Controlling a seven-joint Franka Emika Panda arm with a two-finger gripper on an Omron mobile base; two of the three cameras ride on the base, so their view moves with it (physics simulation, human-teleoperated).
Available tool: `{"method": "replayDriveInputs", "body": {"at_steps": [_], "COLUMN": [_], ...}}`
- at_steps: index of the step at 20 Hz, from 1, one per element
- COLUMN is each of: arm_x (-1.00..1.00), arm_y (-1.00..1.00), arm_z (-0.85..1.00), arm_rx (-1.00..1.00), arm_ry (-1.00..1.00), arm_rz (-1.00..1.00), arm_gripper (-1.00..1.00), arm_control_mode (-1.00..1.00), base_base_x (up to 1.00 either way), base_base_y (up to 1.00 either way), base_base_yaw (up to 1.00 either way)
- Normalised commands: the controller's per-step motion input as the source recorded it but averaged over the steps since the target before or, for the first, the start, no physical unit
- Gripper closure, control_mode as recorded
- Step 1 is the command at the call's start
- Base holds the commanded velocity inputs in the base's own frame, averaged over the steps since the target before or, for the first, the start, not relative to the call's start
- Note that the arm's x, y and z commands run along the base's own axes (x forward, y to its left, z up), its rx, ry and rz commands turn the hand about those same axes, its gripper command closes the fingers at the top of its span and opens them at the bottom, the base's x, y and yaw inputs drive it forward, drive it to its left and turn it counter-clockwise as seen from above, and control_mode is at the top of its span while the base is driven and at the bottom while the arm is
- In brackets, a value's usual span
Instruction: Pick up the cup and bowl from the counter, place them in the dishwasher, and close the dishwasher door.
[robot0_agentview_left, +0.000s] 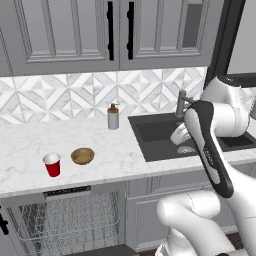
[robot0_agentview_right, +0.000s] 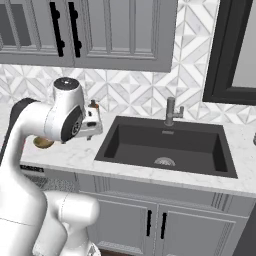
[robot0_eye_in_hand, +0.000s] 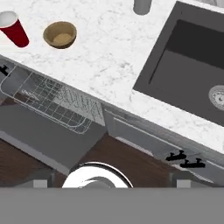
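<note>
A: Where are the cup (robot0_agentview_left: 52, 164) and the bowl (robot0_agentview_left: 82, 156)?

B: Both stand on the counter (robot0_agentview_left: 30, 145) left of the sink (robot0_agentview_left: 160, 135), just beside each other, near the front edge; the dishwasher (robot0_agentview_left: 70, 220) below them is open, its rack (robot0_eye_in_hand: 48, 98) pulled out, ready to take them.

A: And the gripper?

B: Its fingers are spread and hold nothing; the marble between sink and bowl is bare, so there is room to approach.

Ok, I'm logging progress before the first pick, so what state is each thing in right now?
cup: upright on the counter, empty, not held.
bowl: upright on the counter, right of the cup, apart from it, empty.
dishwasher door: dropped open.
dishwasher: open, wire rack pulled out, nothing in it.
soap dispenser: standing upright by the sink.
sink: empty, tap not running.
gripper: open, holding nothing.
</note>
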Motion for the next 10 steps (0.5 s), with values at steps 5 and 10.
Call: {"method": "replayDriveInputs", "body": {"at_steps": [5,10], "arm_x": [0.0,0.22], "arm_y": [-0.37,0.54], "arm_z": [0.0,0.0], "arm_rx": [0.0,-0.01], "arm_ry": [-0.1,0.0], "arm_rz": [0.76,-0.07], "arm_gripper": [-1.0,-1.0], "arm_control_mode": [-1.0,-1.0], "base_base_x": [0.0,0.0], "base_base_y": [0.0,0.0], "base_base_yaw": [0.0,0.0]}}
